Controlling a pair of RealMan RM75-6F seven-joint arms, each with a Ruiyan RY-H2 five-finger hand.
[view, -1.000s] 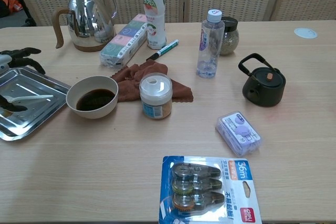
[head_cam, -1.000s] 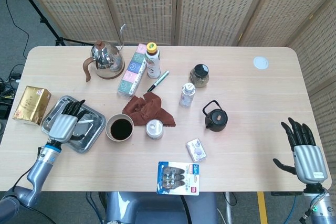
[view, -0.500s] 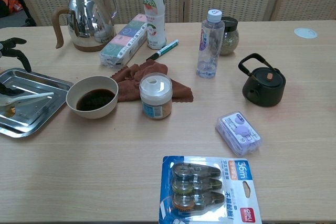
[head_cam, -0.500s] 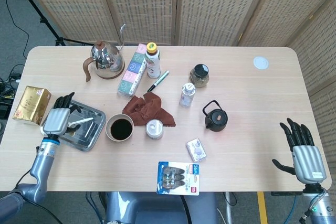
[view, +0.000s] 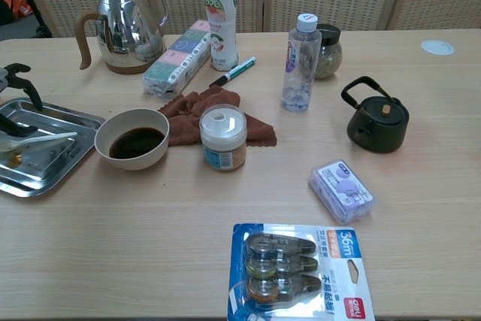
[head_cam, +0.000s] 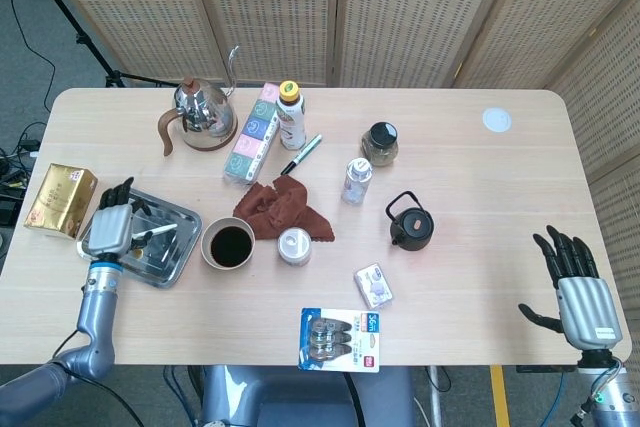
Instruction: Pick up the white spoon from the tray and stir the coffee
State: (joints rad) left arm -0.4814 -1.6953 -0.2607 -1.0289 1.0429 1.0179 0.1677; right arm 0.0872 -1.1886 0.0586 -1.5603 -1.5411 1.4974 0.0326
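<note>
At the near right corner of the table the right hand point(head_cam: 580, 292) hangs idle, fingers apart, holding nothing. Near the left edge the tray point(head_cam: 172, 254) carries the spoon point(head_cam: 152, 234), which lies across it with its handle pointing toward the bowl of coffee point(head_cam: 231, 244) just beside the tray. The left hand point(head_cam: 108, 230) is over the tray's outer side at the spoon's near end; whether its fingers are clamped on the spoon I cannot tell.

The spoon looks light, stiff and thin, likely slippery on metal, so a pinch at mid-handle seems best, keeping the bowl end free for stirring.

Against the frame a second ago, the left hand has drawn back toward the table's left edge, and tray and spoon have shifted slightly with it.
</note>
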